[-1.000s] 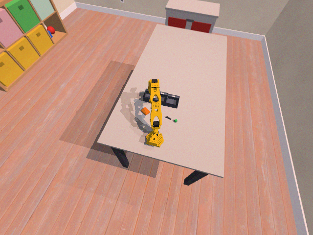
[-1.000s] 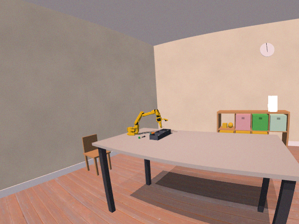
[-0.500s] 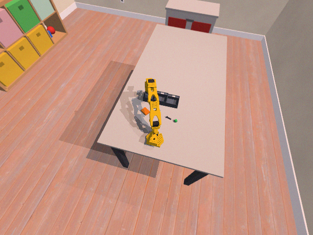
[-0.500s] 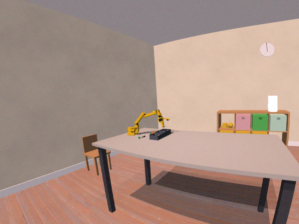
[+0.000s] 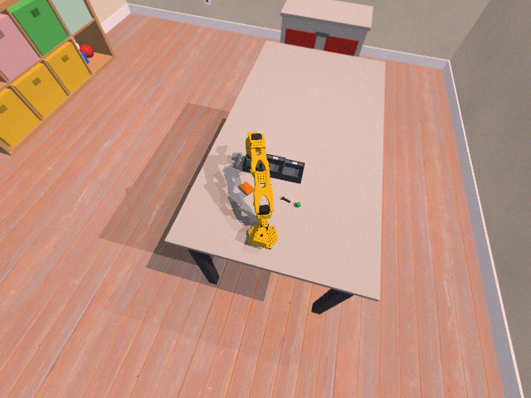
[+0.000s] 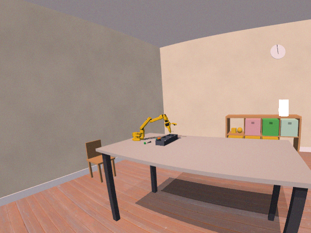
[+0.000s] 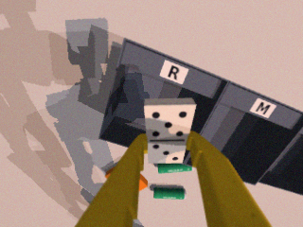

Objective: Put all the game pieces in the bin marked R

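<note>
My gripper (image 7: 168, 142) (image 6: 169, 130) is shut on a white domino (image 7: 169, 124) with black dots, held upright. In the wrist view the domino hangs above the dark bin row (image 7: 142, 61) (image 5: 294, 170) (image 6: 165, 140), over the near edge of the compartment labelled R (image 7: 173, 72). The compartment labelled M (image 7: 261, 108) is to its right. A small green piece (image 5: 297, 204) (image 6: 145, 143) lies on the table, right of the arm.
Two green cylinders (image 7: 174, 168) (image 7: 168, 192) and a flat orange piece (image 7: 142, 182) (image 5: 246, 187) lie on the table below the gripper, in front of the bins. A small black part (image 5: 284, 199) lies beside the green piece. The table's left edge (image 5: 201, 171) is close.
</note>
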Controlling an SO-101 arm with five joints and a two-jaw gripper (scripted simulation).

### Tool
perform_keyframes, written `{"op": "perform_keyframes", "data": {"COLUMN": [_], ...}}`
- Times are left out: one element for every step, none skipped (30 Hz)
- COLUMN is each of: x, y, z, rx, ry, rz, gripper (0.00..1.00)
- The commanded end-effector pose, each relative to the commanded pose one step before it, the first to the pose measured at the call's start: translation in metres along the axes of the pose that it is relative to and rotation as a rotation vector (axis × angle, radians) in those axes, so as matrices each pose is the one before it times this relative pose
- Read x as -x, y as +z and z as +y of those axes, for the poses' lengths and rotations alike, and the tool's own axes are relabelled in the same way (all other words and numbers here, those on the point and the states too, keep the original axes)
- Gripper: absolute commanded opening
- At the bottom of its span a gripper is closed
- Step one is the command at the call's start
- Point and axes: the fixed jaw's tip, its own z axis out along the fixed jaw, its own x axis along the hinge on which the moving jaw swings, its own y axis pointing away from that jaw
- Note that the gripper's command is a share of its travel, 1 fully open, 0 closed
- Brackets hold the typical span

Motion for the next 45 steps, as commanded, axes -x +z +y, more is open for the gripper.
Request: {"op": "perform_keyframes", "data": {"x": [0.00877,0.0,0.00747,0.0,0.0,0.0,0.0,0.0,0.0,0.0,0.0,0.0,0.0,0.0,0.0,0.0,0.0,0.0,0.0,0.0,-0.00002,-0.00005,-0.00008,-0.00012,-0.00017,-0.00022,-0.00027,-0.00032,-0.00036,-0.0004,-0.00044,-0.00046,-0.00048,-0.00049,0.0,0.0,-0.0005,-0.00049,-0.00047,-0.00045,-0.00042,-0.00038,-0.00034,-0.00028,-0.00023], "y": [-0.01288,0.0,-0.002726,0.0,0.0,0.0,0.0,0.0,0.0,0.0,0.0,0.0,0.0,0.0,0.0,0.0,0.0,0.0,0.0,0.000007,0.000047,0.000117,0.000217,0.000328,0.000452,0.000581,0.000711,0.000828,0.000941,0.001047,0.001125,0.001191,0.001233,0.001258,0.0,0.0,0.001254,0.001238,0.001186,0.001128,0.001042,0.000948,0.000831,0.000708,0.000585], "z": [0.00304,0.0,0.00615,0.0,0.0,0.0,0.0,0.0,0.0,0.0,0.0,0.0,0.0,0.0,0.0,0.0,0.0,0.0,0.0,0.0,0.0,0.0,0.0,0.0,-0.00001,0.0,0.0,-0.00001,0.0,-0.00001,-0.00001,0.0,-0.00001,-0.00001,0.0,0.0,-0.00001,-0.00001,0.0,-0.00001,-0.00001,-0.00001,0.0,-0.00001,0.0], "rx": [0.00436,0.0,0.00803,0.0,0.0,0.0,0.0,0.0,0.0,0.0,0.0,0.0,0.0,0.0,0.0,0.0,0.0,0.0,0.0,0.00002,0.0,0.0,-0.00003,0.0,-0.00003,-0.00003,-0.00003,-0.00006,-0.00006,-0.00006,-0.00006,-0.00006,-0.00006,-0.00006,0.0,0.0,-0.00008,-0.00006,-0.00009,-0.00006,-0.00006,-0.00006,-0.00003,-0.00006,-0.00003], "ry": [-0.00159,0.0,-0.0034,0.0,0.0,0.0,0.0,0.0,0.0,0.0,0.0,0.0,0.0,0.0,0.0,0.0,0.0,0.0,0.0,0.00001,0.0,0.00003,0.0,0.00003,0.00006,0.00003,0.00007,0.0001,0.0001,0.0001,0.0001,0.00013,0.0001,0.00013,0.0,0.0,0.00011,0.00013,0.0001,0.00013,0.0001,0.0001,0.00007,0.00007,0.00007], "rz": [-0.06093,0.0,-0.04841,0.0,0.0,0.0,0.0,0.0,0.0,0.0,0.0,0.0,0.0,0.0,0.0,0.0,0.0,0.0,0.0,0.00003,0.00013,0.00035,0.00063,0.00097,0.00129,0.0017,0.00207,0.00242,0.00273,0.00305,0.00327,0.00346,0.00358,0.00364,0.0,0.0,0.00365,0.00361,0.00346,0.00327,0.00305,0.00273,0.00242,0.00204,0.0017], "gripper": [0.0,0.0,0.0,0.0,0.0,0.0,0.0,0.0,0.0,0.0,0.0,0.0,0.0,0.0,0.0,0.0,0.0,0.0,0.0,0.0,0.0,0.0,0.0,0.0,0.0,0.0,0.0,0.0,0.0,0.0,0.0,0.0,0.0,0.0,0.0,0.0,0.0,0.0,0.0,0.0,0.0,0.0,0.0,0.0,0.0]}}
